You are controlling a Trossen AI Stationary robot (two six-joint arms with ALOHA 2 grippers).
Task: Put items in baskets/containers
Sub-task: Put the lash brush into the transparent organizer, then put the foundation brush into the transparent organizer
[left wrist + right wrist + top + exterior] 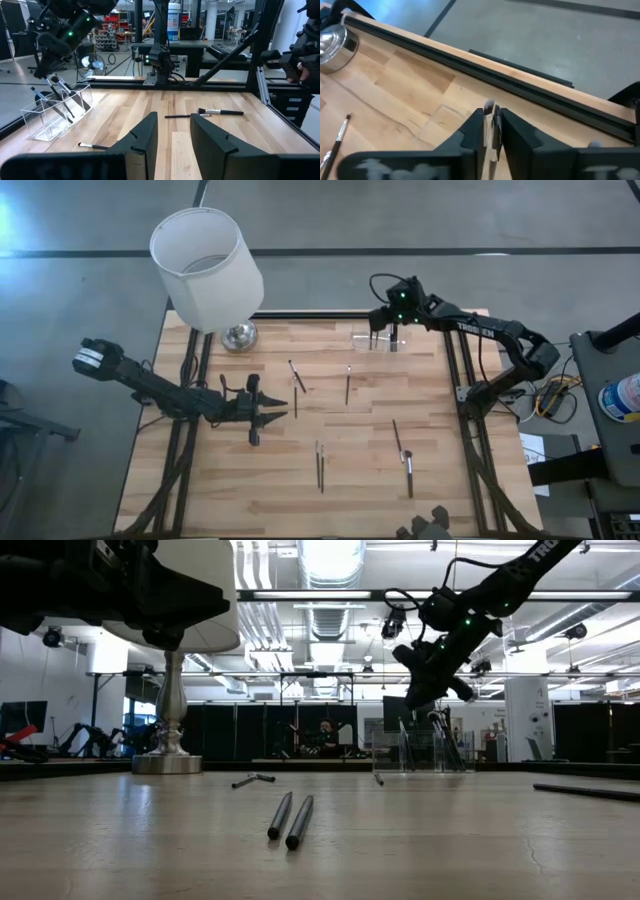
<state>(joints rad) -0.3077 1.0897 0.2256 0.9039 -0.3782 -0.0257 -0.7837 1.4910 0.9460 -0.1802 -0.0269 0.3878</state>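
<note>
Lampshade [190, 595] cut off at top edge; brush [492, 125] mostly hidden between right hand [492, 132] fingers.

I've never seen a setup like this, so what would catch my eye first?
Probably the big white lampshade at the table's far left corner. Next, the right gripper poised over the clear holder at the far edge, a brush between its fingers. Thin dark brushes lie scattered on the wooden table, with the left gripper hovering nearby.

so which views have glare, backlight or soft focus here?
Low view: ceiling lights blow out, both grippers go to near silhouette. Right wrist view: own fingers soft, brush between them. High view: even light. Left wrist view: clear holder readable, little glare.
</note>
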